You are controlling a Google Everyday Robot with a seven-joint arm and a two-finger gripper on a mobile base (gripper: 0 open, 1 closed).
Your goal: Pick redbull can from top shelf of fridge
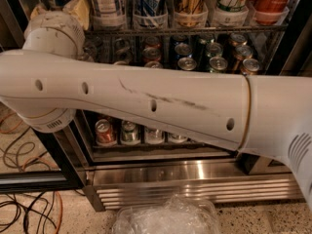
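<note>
What may be the redbull can point(148, 1) stands upright, long axis vertical, on the top shelf point(195, 29). The arm point(146, 101) crosses near. The gripper is partly in view, its fingers part open.

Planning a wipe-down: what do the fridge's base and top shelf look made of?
Fridge base: probably stainless steel, brushed; streaky reflections, ribbed grille. Top shelf: thin grey metal wire, with seemingly translucent plastic cups. The hand is partly in view, beyond the white arm.
</note>
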